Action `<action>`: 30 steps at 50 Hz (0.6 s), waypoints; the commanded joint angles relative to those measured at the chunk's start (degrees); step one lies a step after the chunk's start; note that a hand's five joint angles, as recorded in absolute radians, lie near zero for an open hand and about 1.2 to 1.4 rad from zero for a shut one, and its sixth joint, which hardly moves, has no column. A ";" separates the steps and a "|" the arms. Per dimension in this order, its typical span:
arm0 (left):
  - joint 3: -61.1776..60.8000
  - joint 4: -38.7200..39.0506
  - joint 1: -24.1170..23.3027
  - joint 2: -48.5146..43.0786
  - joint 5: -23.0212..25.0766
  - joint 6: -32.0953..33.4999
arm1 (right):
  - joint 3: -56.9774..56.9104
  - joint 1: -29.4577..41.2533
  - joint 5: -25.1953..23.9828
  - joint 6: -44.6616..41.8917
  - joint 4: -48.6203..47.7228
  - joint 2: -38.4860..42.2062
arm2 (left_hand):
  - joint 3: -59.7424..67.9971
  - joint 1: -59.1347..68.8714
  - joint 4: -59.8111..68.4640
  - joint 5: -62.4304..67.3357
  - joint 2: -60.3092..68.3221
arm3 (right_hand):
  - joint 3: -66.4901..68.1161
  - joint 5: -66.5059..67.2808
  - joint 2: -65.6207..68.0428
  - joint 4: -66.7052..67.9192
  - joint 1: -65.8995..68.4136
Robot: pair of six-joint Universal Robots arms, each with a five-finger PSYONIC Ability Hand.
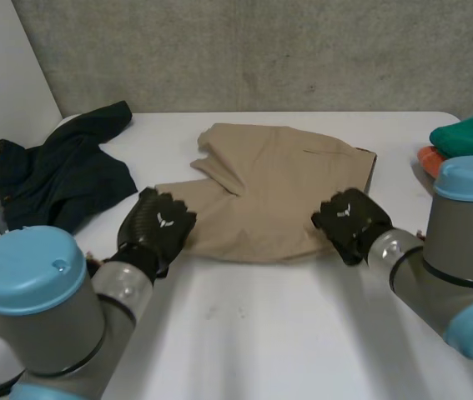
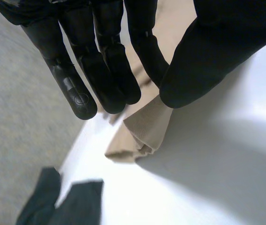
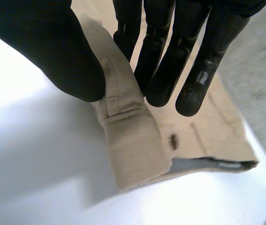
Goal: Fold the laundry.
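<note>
left hand (image 1: 159,223): fingers clamped on near-left corner of the tan cotton trousers (image 1: 278,192)
right hand (image 1: 349,218): fingers pinching their near-right corner, yep

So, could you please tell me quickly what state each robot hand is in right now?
Left robot hand: shut, pinching a corner of the tan garment between thumb and fingers.
Right robot hand: shut, pinching the garment's waistband edge.
</note>
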 commanded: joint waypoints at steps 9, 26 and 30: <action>-4.92 -38.63 -3.87 18.16 -2.54 0.12 | 9.87 -1.77 -0.78 -14.85 32.45 -14.81 | 11.68 14.65 11.13 13.02 11.42 | 12.17 12.77 13.07 11.69 24.54; 1.40 -21.81 2.08 15.88 -1.75 -0.23 | 14.44 -3.01 -1.05 -16.88 25.52 -14.90 | -39.43 -36.46 -39.98 -38.09 -39.69 | 12.17 12.77 13.07 11.69 24.54; 2.45 -14.16 4.12 13.96 1.67 -0.15 | 14.79 -3.01 -1.13 -15.92 24.29 -14.90 | -38.26 -35.29 -38.81 -36.92 -38.53 | 12.17 12.77 13.07 11.69 24.54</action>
